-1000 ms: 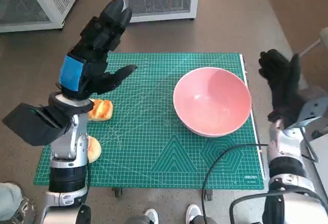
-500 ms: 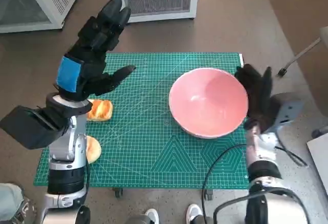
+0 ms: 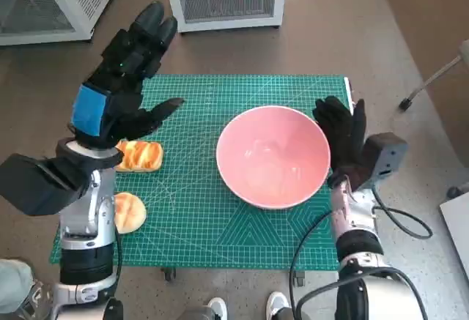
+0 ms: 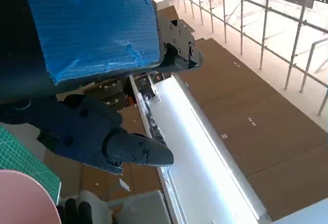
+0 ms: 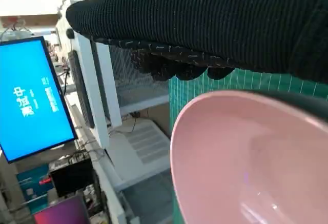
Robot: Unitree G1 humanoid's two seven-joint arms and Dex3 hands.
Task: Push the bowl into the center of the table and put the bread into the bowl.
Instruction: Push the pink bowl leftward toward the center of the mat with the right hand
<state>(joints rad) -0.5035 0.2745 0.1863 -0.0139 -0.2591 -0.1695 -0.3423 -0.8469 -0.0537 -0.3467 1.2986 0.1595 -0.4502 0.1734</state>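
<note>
With our black-gloved right hand (image 3: pixel 341 138) flat and empty against the round pink bowl (image 3: pixel 272 156), table centre lies just beyond; our blue-taped left hand (image 3: pixel 119 82) hovers spread above the golden bread rolls (image 3: pixel 136 156).

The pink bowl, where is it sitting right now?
In the head view the pink bowl sits on the green cutting mat, right of its middle, with the gloved right hand against its right side.
</note>
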